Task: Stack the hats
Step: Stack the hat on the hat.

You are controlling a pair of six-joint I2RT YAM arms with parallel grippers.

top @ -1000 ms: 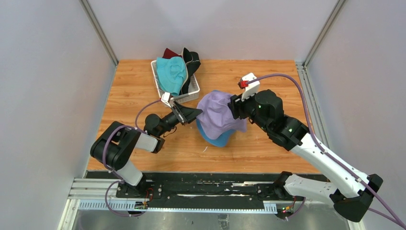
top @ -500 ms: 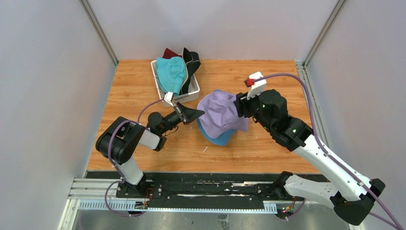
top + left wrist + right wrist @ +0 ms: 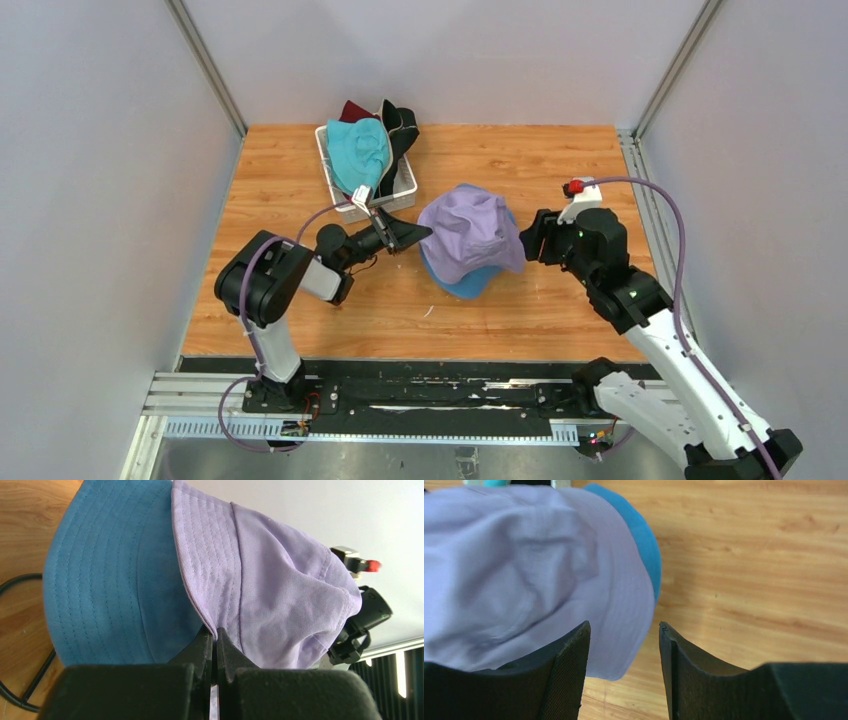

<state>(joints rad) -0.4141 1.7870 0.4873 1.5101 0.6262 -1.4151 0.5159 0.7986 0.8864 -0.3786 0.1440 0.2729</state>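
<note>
My left jaws are pressed together on the left brim edge of the lavender fabric bucket hat (image 3: 280, 595). In the left wrist view the stitched hem runs straight down into the seam between them, so I read this as a pinch on thin cloth, not an empty close. My right jaws stand spread with the lavender brim's edge and bare wooden surface (image 3: 749, 555) showing between them. They sit just off the opposite, right side of that hat's brim, and I cannot tell whether a tip brushes the cloth.

The lavender hat sits crown up over a blue fabric bucket hat (image 3: 462, 288), which shows as a crescent under its near edge. The top hat looks skewed toward the far side rather than seated square. A thin black wire (image 3: 37, 677) hangs from my left gripper over the surface.

Beyond the lavender hat's far-left side stands a white plastic lattice basket (image 3: 325, 155) holding a teal fabric hat (image 3: 357, 150), a dark red fabric hat (image 3: 352, 108) and a black fabric hat (image 3: 402, 125).

For the coming move, the lavender hat lies directly to the right of my left jaws and between the two arms. The line from brim edge to brim edge runs left to right. The left arm already has contact, so I judge it should do the squaring tug.
</note>
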